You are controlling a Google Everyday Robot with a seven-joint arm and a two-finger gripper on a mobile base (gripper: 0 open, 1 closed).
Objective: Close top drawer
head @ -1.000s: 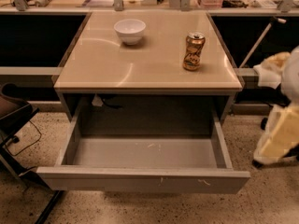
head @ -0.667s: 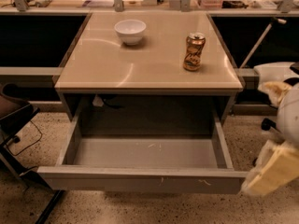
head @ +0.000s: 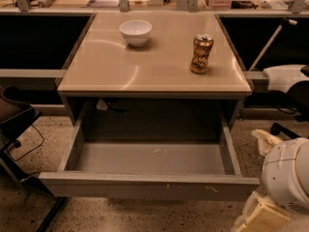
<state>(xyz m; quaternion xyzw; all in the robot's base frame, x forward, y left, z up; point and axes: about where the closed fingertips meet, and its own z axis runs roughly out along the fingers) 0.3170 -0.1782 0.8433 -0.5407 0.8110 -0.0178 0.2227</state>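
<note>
Grey top drawer [head: 149,185]: wide, shallow and handleless, it stands pulled far out from under the counter. Its flat front lies left of the gripper and its tray holds only a few pale flecks.
Gripper [head: 263,217]: a cream-coloured piece beneath a rounded white wrist shell [head: 289,178], low by the drawer front's right corner and apart from it. It is open.
Step in hand: by my reading, getting in front of the drawer face so as to push it; no contact shows yet.
Contact spot: a push at the near corner would likely skew the drawer on its slides. A spot further left of the gripper, around the small white scratch marks [head: 212,189] or closer to the middle, should run truer.
Push line: straight and level, away from the gripper toward the dark cavity under the counter, with flat contact so nothing slips over the top edge.
Beige counter [head: 145,71]: up and left of the gripper, carrying a white ceramic bowl [head: 135,32] and a bronze drink can [head: 201,53]. Slowing before the drawer seats should keep the can from rocking.
Black cable [head: 116,106]: it hangs at the cavity's back left, far from the gripper, and could get pinched.
</note>
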